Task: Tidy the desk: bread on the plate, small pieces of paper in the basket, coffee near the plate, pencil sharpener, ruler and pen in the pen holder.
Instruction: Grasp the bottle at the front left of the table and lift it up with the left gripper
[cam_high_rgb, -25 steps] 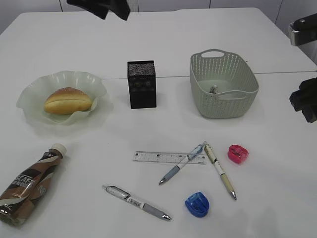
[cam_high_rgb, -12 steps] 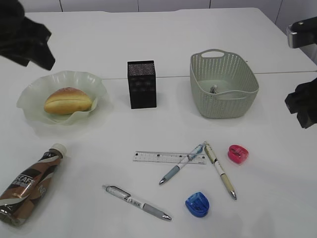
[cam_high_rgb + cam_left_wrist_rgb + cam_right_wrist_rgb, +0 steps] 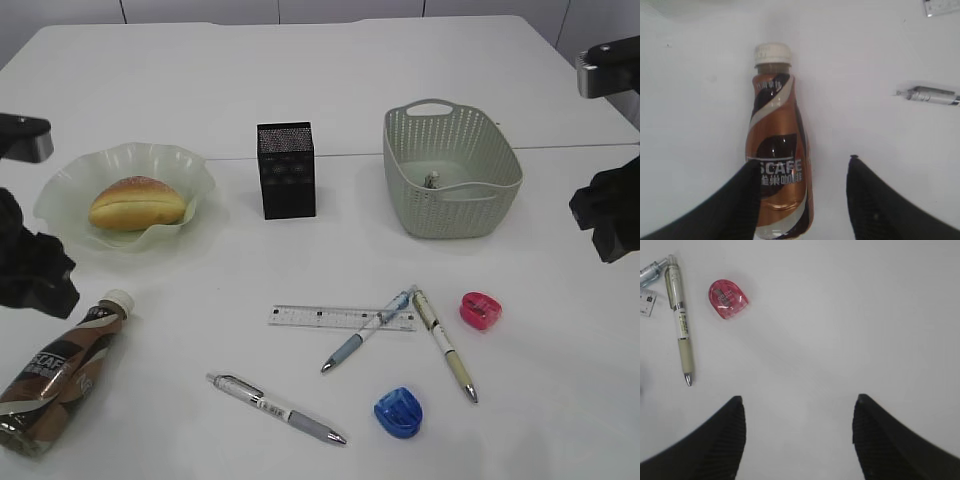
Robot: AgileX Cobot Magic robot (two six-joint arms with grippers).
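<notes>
- While the left gripper (image 3: 802, 200) hangs low over the desk (image 3: 330, 90), its two dark fingers (image 3: 875, 205) stand spread with nothing between them but the lower body of the coffee (image 3: 779, 155), which lies flat on its side; whether the near finger touches the label cannot be told.
- White cap of the coffee points away from the fingertips, toward the plate (image 3: 70, 185), and the bottle lies just below and left of that plate in the exterior view.
- Up and to the right of the left fingers, a grey pen (image 3: 930, 96) lies on the desk, well clear of them.
- Right gripper (image 3: 797, 440) is released too, fingers wide apart over bare desk, gripping nothing.
- Ahead and to the left of the right fingers sits a pink pencil sharpener (image 3: 728, 299); further left lies a cream pen (image 3: 680, 325), tip toward the camera.
- Bread (image 3: 137, 203) rests on the plate.
- Basket (image 3: 450, 175) holds one small grey scrap of paper (image 3: 432, 180).
- Pen holder (image 3: 286, 170) stands upright between plate and basket.
- Ruler (image 3: 335, 317) lies flat, with a blue pen (image 3: 368, 342) crossing its right end.
- Blue pencil sharpener (image 3: 398, 412) sits near the front edge.
</notes>
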